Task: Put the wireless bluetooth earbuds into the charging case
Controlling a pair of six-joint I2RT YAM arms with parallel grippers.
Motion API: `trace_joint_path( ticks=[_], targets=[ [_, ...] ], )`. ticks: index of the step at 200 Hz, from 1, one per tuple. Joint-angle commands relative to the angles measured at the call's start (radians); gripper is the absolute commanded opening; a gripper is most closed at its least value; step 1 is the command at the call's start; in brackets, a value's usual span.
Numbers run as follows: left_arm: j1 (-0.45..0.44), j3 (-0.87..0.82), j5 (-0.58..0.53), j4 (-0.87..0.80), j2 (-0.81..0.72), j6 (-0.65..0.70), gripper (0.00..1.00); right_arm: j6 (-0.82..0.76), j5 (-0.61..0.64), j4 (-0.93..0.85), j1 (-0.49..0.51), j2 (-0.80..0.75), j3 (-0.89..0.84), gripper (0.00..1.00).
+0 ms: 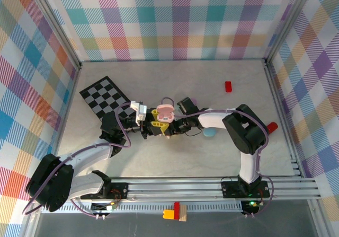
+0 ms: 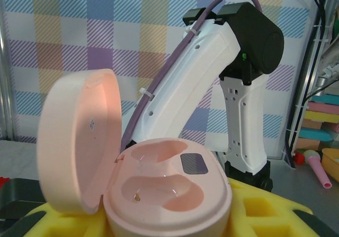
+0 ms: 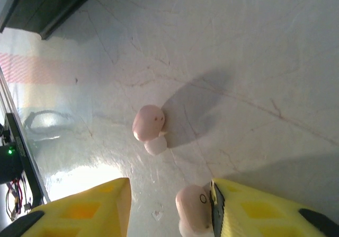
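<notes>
Here, the left tool [image 2: 164, 218] is clamped on the base of the pink charging case [image 2: 169, 189], with a yellow finger pressed to each side. The case stands open with its lid [image 2: 79, 141] swung up on the left, and its two moulded wells lie bare.

The right tool [image 3: 170, 184] sits low over the tabletop [image 3: 254, 46] with its jaws apart. A pink earbud [image 3: 193, 210] lies between them. It touches the inner face of the finger on the right of the wrist picture and is clear of the other finger. A second earbud [image 3: 148, 125], also pink, rests on the tabletop just past the fingertips, touching neither.

Seen from above, the two tools meet near the middle of the tabletop. A light blue case [image 1: 209, 132] lies just beside the right arm [image 1: 243, 131]. A red block [image 1: 228, 86] sits well apart towards the far right, and a checkered mat [image 1: 106, 96] lies at the far left.
</notes>
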Motion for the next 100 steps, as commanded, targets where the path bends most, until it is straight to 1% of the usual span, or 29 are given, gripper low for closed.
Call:
trace_joint_path(
  ticks=[1, 53, 100],
  targets=[
    [0.009, -0.012, 0.026, 0.063, -0.002, -0.005, 0.38, -0.002, -0.022, -0.033, 0.01, -0.045, -0.021, 0.4],
    [0.01, -0.012, 0.028, 0.066, 0.002, -0.005, 0.38, 0.029, -0.05, 0.007, 0.014, -0.046, -0.038, 0.36],
    [0.01, -0.013, 0.029, 0.067, 0.004, -0.005, 0.38, 0.043, -0.046, 0.017, 0.032, -0.03, -0.038, 0.36]
  ],
)
